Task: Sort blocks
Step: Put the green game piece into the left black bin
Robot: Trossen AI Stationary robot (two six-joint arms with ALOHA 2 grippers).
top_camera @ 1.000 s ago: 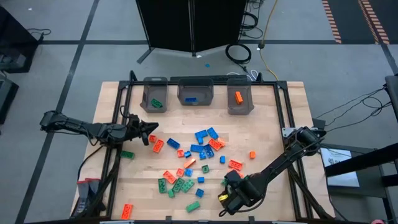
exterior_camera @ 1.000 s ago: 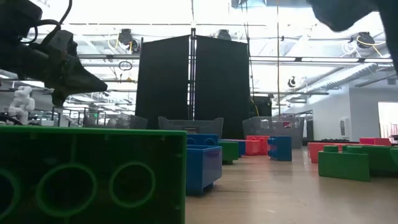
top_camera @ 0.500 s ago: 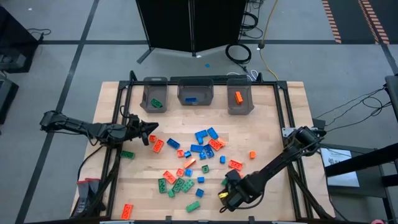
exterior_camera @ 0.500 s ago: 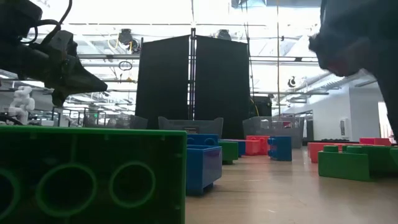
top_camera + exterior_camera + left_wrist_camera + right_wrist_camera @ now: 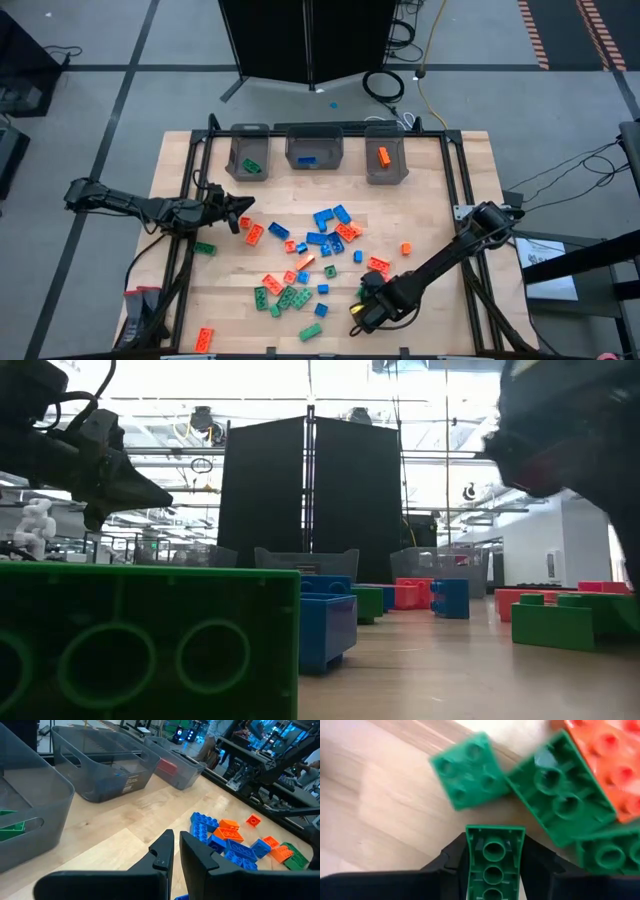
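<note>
A: Green first. Left gripper [image 5: 243,212] hovering at table's 9 o'clock, just off the scatter; fingers [image 5: 162,851] near-touching, nothing between them. Waiting.

B: Blocks?

A: Blocks [image 5: 310,262] mostly loose across table centre, green, blue, orange-red mixed. One or so in each of three grey bins [image 5: 316,152] along the 12 o'clock edge: green [image 5: 252,166], blue [image 5: 307,158], orange [image 5: 383,155], left to right. Sorting barely started, by the look of it.

B: Right side?

A: Right gripper [image 5: 363,303] low at roughly 5 o'clock, jaws narrowed onto a green block [image 5: 494,857] seen from its hollow underside in wrist view. Loose green blocks [image 5: 469,770] and an orange one [image 5: 607,757] just ahead of it.

B: Risks?

A: Grip looks close to the tip; could pivot or slip out on lift. Crowded neighbours could get dragged or nudged. Long carry to the leftmost bin crosses toward left arm's zone; clash possible if both move.

B: Surface, room?

A: Pale wood table top [image 5: 430,215], dark frame rails around it. Grey floor, black partition [image 5: 310,35] behind the bins, cables coiled [image 5: 384,84] nearby. Low view: bright ceiling lights, open lab space.
</note>
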